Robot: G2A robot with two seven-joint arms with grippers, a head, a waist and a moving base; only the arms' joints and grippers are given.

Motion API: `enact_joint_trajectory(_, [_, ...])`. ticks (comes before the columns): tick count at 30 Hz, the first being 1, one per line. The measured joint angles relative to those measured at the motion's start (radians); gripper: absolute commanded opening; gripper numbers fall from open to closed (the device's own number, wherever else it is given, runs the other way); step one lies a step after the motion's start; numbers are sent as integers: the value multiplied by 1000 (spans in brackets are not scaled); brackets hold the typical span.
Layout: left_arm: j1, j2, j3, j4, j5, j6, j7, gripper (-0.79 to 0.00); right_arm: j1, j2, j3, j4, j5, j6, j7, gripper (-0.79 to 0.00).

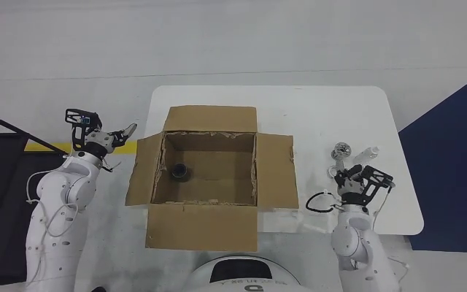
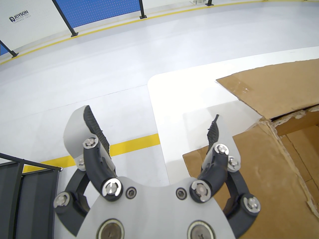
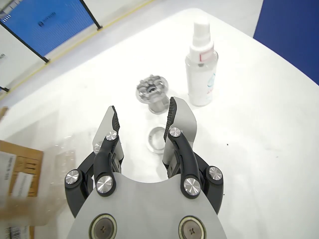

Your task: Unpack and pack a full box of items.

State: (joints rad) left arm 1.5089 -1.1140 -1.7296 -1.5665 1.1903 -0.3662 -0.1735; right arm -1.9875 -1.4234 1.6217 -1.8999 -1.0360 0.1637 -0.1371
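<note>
An open cardboard box (image 1: 208, 215) sits on the left part of the table with all flaps spread; a small dark round item (image 1: 179, 172) lies inside near its left wall. On the table right of the box lie a clear spray bottle (image 3: 201, 75) with a white cap, a ribbed metal part (image 3: 152, 93) and a small clear ring-shaped lid (image 3: 156, 143); the top view shows the metal part (image 1: 340, 151) and the bottle (image 1: 366, 154). My right gripper (image 3: 143, 114) hovers open over the ring lid, holding nothing. My left gripper (image 2: 152, 120) is open and empty, off the table's left edge beside the box flap (image 2: 251, 182).
The white table (image 1: 321, 117) has bare surface behind the box and along its right side. A dark frame (image 2: 22, 195) stands on the floor to the left of the left arm. A yellow floor line (image 2: 134, 143) runs under that gripper.
</note>
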Motion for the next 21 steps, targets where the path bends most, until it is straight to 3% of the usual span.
enact_joint_trajectory(6, [0, 0, 0, 0, 0, 0, 0, 0, -64, 5, -81, -150, -75, -179, -40, -397])
enact_joint_trajectory(7, [0, 0, 0, 0, 0, 0, 0, 0, -61, 7, -96, -163, -90, -205, -35, -237])
enact_joint_trajectory(8, [0, 0, 0, 0, 0, 0, 0, 0, -49, 8, -121, -176, -110, -237, -27, 0])
enact_joint_trajectory(12, [0, 0, 0, 0, 0, 0, 0, 0, 28, 10, -218, -171, -161, -340, 18, 0])
enact_joint_trajectory(21, [0, 0, 0, 0, 0, 0, 0, 0, 34, 10, -223, -168, -163, -343, 20, 0])
